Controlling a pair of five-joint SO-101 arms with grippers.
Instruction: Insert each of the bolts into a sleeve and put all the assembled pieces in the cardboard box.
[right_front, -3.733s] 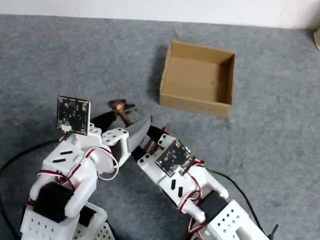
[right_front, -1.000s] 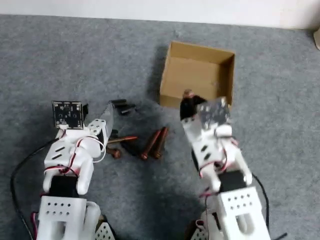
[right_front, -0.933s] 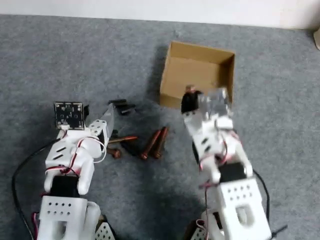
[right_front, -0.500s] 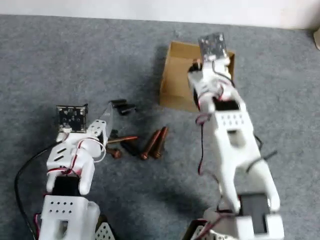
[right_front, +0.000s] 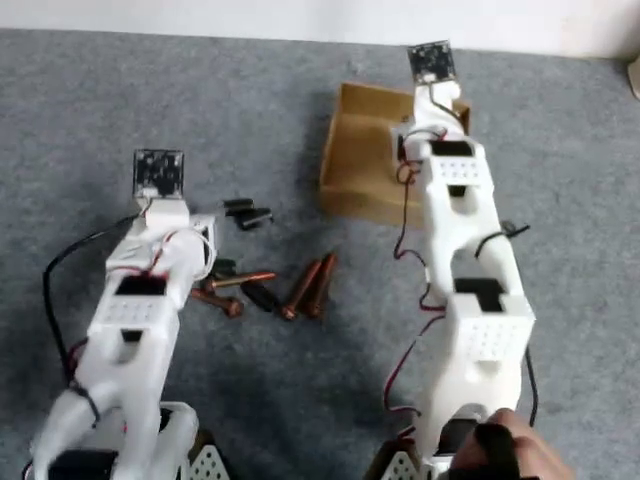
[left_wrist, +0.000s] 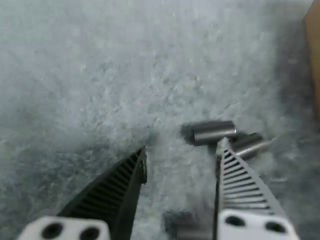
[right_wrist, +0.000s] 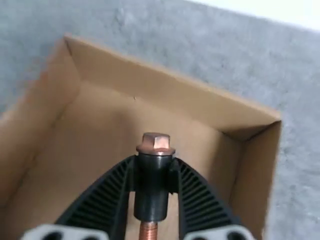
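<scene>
My right claw (right_wrist: 154, 167) is clamped on a sleeved bolt (right_wrist: 151, 190), held over the box (right_wrist: 165, 97) for release inside, while my left claw (left_wrist: 182, 150) stands apart above loose sleeves (left_wrist: 209, 132) on the desk (left_wrist: 100, 75), likely for the next pick.

Coppery metal bolt (right_wrist: 155, 143), matt black sleeve (right_wrist: 151, 189), brown cardboard box (right_wrist: 165, 95).

Robot lab bench, grey carpeted tabletop (right_front: 150, 90)
</scene>
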